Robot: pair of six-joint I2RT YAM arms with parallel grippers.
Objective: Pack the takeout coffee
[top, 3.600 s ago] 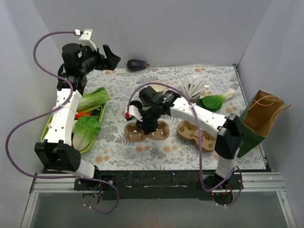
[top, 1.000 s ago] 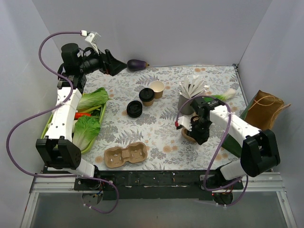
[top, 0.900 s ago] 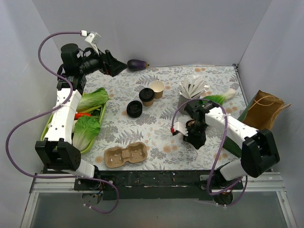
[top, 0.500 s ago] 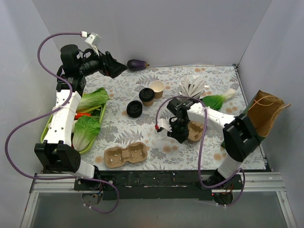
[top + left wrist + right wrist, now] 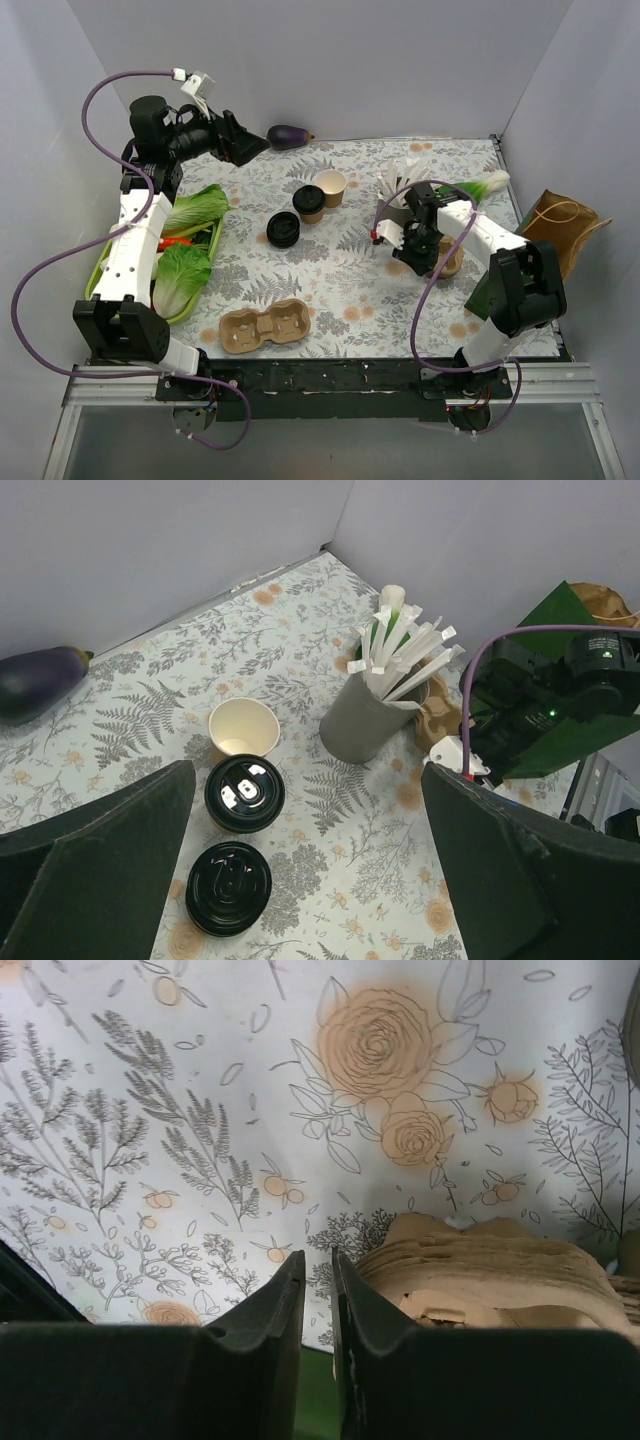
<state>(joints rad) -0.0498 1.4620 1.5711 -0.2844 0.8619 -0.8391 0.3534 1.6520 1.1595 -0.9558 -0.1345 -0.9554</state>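
At mid-table stand one takeout coffee point(image 5: 309, 201) and one lidless cup point(image 5: 332, 185) (left hand point(image 5: 308, 780) released; right hand point(image 5: 318, 1260), cannot tell).

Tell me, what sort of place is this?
Probably a test booth staged as a café counter: plain grey walls, a flowered tablecloth, a lidded takeout coffee, and a cup of wrapped straws.

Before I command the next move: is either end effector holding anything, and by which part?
Nothing is held: left end effector wide open; right end effector nearly shut, empty, carrier stack beside it.
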